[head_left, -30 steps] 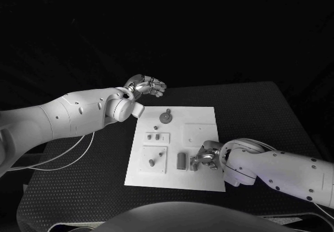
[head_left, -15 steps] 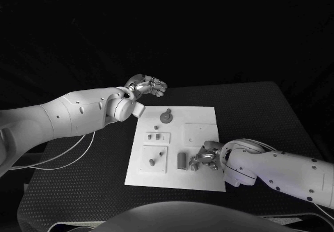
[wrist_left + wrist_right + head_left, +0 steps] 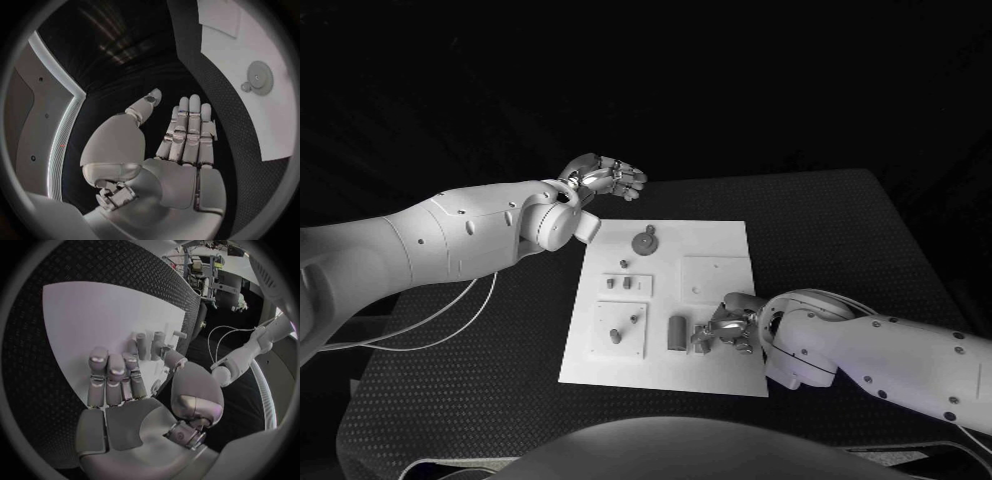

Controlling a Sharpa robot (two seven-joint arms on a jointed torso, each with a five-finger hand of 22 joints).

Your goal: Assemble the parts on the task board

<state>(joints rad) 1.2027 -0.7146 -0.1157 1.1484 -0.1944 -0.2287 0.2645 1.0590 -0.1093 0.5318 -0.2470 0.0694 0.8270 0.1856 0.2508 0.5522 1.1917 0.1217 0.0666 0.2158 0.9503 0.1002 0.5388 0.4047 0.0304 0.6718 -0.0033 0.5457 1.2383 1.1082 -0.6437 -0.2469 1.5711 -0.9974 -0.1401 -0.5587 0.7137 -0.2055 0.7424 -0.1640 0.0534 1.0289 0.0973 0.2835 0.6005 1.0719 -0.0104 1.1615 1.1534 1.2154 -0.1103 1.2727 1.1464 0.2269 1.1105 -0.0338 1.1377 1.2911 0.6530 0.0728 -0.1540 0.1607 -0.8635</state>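
The white task board lies in the middle of the table. On it are a grey gear, a small peg, two raised plates with pegs and a grey cylinder lying on its side. My right hand rests low over the board's near right part, just right of the cylinder. Its fingers are curled over the board, with the thumb beside several parts and nothing held. My left hand hangs beyond the board's far left corner, fingers straight and empty, with the gear off to its side.
Black textured table surrounds the board on all sides. A white cable loops from the left arm over the table's left part. A square raised plate sits just beyond the right hand.
My right hand has moved slightly to the right. The left arm and the parts have not moved.
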